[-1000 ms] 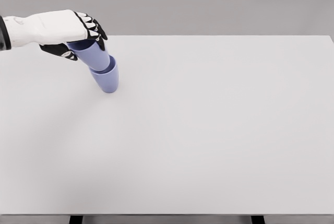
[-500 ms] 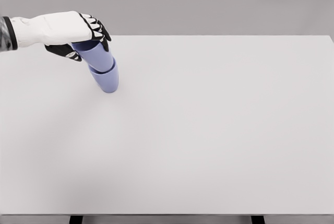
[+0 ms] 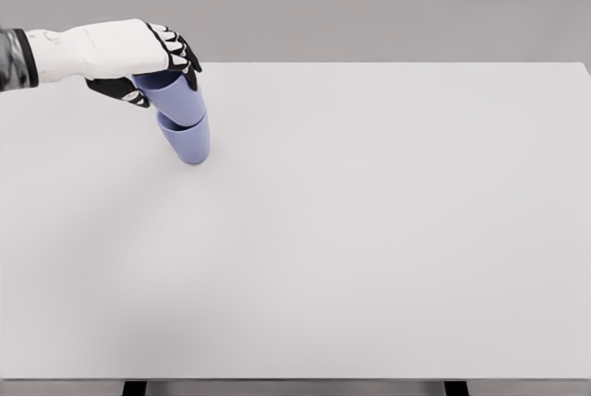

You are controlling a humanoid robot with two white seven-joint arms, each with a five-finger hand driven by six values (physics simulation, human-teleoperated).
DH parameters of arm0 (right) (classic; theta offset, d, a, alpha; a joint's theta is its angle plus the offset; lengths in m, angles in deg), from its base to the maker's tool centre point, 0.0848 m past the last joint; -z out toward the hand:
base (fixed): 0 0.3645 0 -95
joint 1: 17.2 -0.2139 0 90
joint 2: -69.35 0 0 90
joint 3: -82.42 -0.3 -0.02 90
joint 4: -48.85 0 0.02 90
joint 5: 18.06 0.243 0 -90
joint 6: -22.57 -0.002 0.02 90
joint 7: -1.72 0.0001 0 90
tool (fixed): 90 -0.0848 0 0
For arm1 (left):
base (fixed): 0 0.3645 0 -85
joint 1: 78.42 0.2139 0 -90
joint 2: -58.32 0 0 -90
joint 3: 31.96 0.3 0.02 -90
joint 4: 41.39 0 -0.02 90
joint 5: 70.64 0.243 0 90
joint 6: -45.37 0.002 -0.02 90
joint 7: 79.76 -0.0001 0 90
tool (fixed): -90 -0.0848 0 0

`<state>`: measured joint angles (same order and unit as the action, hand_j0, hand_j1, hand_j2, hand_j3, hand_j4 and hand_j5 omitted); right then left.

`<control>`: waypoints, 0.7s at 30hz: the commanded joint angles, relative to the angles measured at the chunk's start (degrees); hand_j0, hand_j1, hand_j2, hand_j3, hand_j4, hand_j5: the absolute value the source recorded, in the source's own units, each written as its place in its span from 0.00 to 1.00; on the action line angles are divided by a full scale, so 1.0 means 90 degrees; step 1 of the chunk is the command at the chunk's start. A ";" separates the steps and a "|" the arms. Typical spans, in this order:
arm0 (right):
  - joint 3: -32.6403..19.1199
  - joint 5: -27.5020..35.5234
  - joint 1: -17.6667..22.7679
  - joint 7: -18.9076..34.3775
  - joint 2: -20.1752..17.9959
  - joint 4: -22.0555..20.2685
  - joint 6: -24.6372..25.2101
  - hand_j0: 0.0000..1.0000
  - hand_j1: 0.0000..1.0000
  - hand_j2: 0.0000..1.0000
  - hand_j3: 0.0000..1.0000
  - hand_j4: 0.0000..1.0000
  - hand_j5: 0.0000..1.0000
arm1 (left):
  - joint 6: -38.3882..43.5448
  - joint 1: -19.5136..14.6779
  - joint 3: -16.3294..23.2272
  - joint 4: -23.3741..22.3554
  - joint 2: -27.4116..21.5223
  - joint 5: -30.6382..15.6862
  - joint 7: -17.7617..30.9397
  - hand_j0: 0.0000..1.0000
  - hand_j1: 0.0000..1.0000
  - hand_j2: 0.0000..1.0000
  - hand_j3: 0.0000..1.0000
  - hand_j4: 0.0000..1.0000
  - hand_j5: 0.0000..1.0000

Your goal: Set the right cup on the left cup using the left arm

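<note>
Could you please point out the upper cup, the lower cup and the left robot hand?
upper cup (image 3: 175, 99), head view, on its side wall below the fingers.
lower cup (image 3: 190, 144), head view, on its outer wall.
left robot hand (image 3: 138, 54), head view, on the white back of the hand.

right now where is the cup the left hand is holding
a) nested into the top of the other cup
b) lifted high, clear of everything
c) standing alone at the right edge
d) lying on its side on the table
a: the left hand grips the upper cup, whose base sits inside the lower cup on the table.
</note>
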<state>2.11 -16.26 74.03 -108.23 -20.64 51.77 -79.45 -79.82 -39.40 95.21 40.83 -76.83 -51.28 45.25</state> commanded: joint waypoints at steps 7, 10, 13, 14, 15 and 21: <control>-0.0002 0.0005 0.0000 0.0000 -0.0001 -0.0002 -0.0002 1.00 1.00 1.00 1.00 1.00 1.00 | 0.0021 -0.0010 0.0001 -0.0112 0.0104 0.0046 -0.0002 0.60 0.60 0.60 0.60 0.60 0.60; -0.0002 0.0005 0.0000 0.0000 -0.0001 -0.0002 -0.0002 1.00 1.00 1.00 1.00 1.00 1.00 | 0.0021 -0.0010 0.0001 -0.0112 0.0104 0.0056 -0.0002 0.60 0.60 0.60 0.60 0.60 0.60; -0.0002 0.0005 0.0000 0.0000 -0.0001 -0.0002 -0.0002 1.00 1.00 1.00 1.00 1.00 1.00 | 0.0021 -0.0010 0.0001 -0.0112 0.0104 0.0056 -0.0002 0.60 0.60 0.60 0.60 0.60 0.60; -0.0002 0.0005 0.0000 0.0000 -0.0001 -0.0002 -0.0002 1.00 1.00 1.00 1.00 1.00 1.00 | 0.0021 -0.0010 -0.0009 -0.0112 0.0075 0.0056 -0.0002 0.60 0.60 0.60 0.60 0.60 0.60; -0.0002 0.0005 0.0000 0.0000 -0.0001 -0.0002 -0.0002 1.00 1.00 1.00 1.00 1.00 1.00 | 0.0021 -0.0039 -0.0009 -0.0112 0.0055 0.0056 -0.0002 0.60 0.60 0.60 0.60 0.60 0.60; -0.0002 0.0005 0.0000 0.0000 -0.0001 -0.0002 -0.0002 1.00 1.00 1.00 1.00 1.00 1.00 | 0.0021 -0.0039 -0.0019 -0.0278 0.0016 0.0056 -0.0002 0.60 0.60 0.60 0.60 0.60 0.60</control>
<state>2.10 -16.26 74.03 -108.23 -20.64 51.76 -79.45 -79.82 -39.75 95.12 38.86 -76.52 -50.47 45.26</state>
